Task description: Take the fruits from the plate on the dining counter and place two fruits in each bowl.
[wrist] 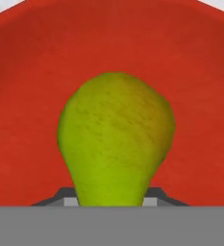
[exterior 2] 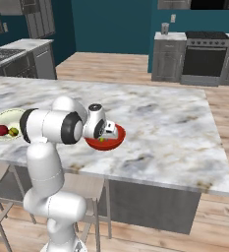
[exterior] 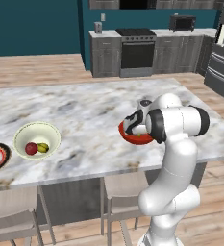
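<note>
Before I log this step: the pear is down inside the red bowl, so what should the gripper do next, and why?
Probably open and let go: the gripper is shut on the pear, already low inside the red bowl. Then lift clear.

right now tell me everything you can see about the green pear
The green pear is yellow-green with a brownish blush on one side and fine dark speckles, its skin matte. It has a broad rounded end and narrows toward the gripper, whose fingers close on that narrow end. It sits low inside the red bowl, whose inner wall surrounds it on all sides; whether it rests on the bowl's floor cannot be told. From the right base view a bit of green shows within the bowl, on the marble counter.
</note>
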Controlling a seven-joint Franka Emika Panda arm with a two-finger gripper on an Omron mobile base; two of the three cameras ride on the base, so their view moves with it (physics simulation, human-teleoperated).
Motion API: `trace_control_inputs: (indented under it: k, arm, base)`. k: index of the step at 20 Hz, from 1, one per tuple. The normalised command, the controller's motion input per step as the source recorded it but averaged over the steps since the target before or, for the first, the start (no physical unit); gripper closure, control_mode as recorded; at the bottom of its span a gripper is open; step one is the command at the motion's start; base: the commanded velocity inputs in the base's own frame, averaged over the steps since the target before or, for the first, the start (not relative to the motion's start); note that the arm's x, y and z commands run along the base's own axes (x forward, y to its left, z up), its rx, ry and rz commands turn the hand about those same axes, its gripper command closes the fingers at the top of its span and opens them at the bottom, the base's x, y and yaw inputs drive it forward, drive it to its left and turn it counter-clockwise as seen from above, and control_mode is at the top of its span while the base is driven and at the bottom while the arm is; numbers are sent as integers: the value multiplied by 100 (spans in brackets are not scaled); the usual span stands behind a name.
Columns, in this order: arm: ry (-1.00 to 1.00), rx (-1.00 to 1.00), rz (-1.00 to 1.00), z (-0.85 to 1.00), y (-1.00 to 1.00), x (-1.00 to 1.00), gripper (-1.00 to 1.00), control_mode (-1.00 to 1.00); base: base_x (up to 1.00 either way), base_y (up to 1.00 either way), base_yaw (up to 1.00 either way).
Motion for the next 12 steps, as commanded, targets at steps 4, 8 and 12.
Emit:
trace_control_inputs:
  k: [4,8,12]
  arm:
    - [0,0,0,0,0,0,-100,-100]
    - [0,0,0,6,-3,-1,-100,-100]
    - [0,0,0,58,-1,-30,-100,-100]
  base:
    - [0,0,0]
    - [0,0,0]
    - [0,0,0]
